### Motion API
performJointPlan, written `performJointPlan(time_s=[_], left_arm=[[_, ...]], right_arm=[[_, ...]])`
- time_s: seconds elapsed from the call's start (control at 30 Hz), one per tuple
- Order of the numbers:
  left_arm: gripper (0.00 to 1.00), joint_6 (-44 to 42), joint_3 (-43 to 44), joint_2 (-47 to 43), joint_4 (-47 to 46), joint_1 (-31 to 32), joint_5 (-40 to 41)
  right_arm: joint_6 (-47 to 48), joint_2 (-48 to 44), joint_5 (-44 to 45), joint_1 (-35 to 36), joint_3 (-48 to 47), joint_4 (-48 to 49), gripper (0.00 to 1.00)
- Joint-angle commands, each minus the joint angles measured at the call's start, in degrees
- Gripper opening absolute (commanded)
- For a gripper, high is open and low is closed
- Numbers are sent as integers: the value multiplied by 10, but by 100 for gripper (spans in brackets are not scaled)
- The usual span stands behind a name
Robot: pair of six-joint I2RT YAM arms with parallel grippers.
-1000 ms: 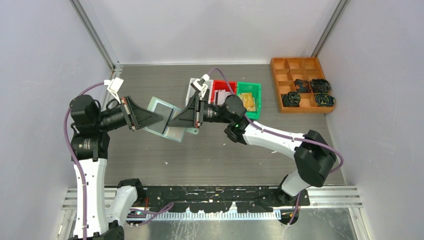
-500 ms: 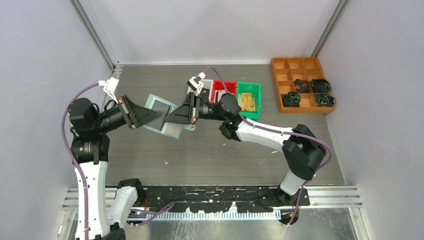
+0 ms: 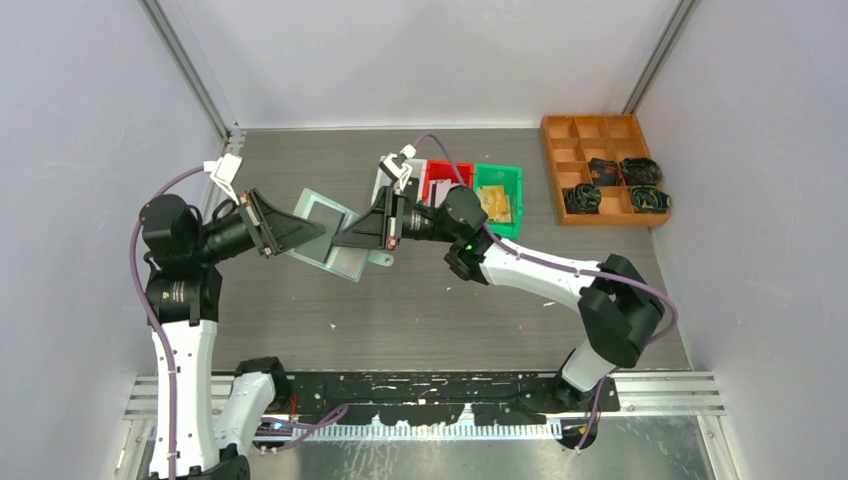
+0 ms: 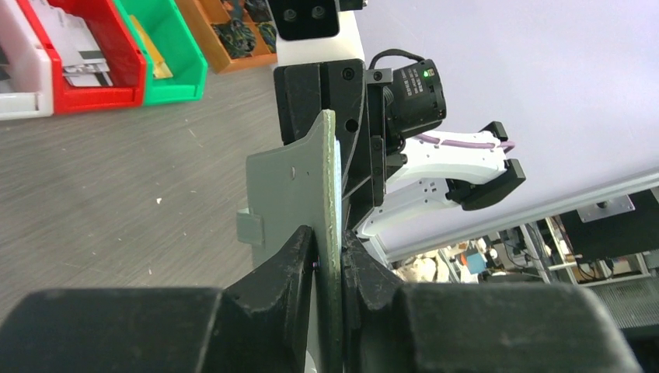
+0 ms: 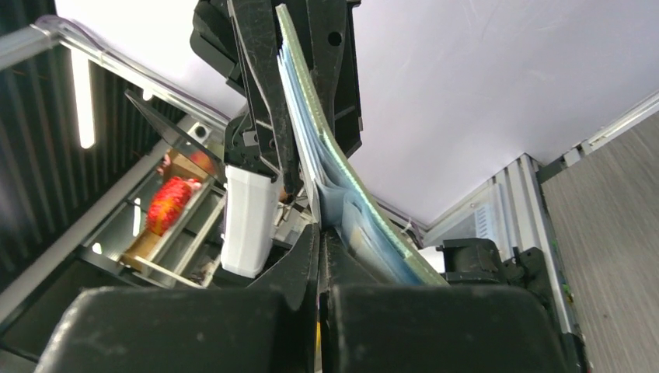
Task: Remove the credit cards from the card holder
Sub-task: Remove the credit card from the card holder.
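Observation:
The mint-green card holder point(image 3: 347, 262) hangs open above the table between both grippers. A dark grey credit card point(image 3: 322, 213) shows in its inner pocket. My left gripper point(image 3: 322, 230) is shut on the holder's left edge. In the left wrist view the holder point(image 4: 299, 183) stands edge-on in that gripper point(image 4: 330, 245), its small tab point(image 4: 249, 227) pointing left. My right gripper point(image 3: 339, 241) is shut on the holder's right side. In the right wrist view this gripper point(image 5: 319, 233) pinches a thin inner leaf of the holder point(image 5: 330, 167). I cannot tell whether a card is in the pinch.
White point(image 3: 388, 178), red point(image 3: 436, 170) and green point(image 3: 498, 178) bins stand behind the holder. A gold card point(image 3: 497, 204) lies in the green bin and a pale card point(image 3: 446, 193) in the red. An orange tray point(image 3: 575, 130) with black coiled cables sits at the back right.
Both grippers and the holder shifted a little left and away, then eased slightly back. My left grip stays shut on the holder; my right gripper, part open before, has closed.

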State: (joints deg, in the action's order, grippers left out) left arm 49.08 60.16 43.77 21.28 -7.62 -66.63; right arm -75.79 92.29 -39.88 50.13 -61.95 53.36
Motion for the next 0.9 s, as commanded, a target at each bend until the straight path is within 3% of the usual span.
performJointPlan(time_s=[0.0, 0.5, 0.73, 0.87], left_arm=[[19, 18, 11, -4, -30, 6, -42], [10, 24, 20, -4, -32, 6, -45], [10, 40, 19, -3, -48, 6, -39], [10, 41, 20, -3, -51, 6, -41]], right_arm=[[78, -52, 9, -3, 5, -64, 1], [89, -72, 7, -8, 35, -78, 1], [13, -56, 53, -8, 73, 70, 1], [2, -45, 54, -6, 69, 87, 1]])
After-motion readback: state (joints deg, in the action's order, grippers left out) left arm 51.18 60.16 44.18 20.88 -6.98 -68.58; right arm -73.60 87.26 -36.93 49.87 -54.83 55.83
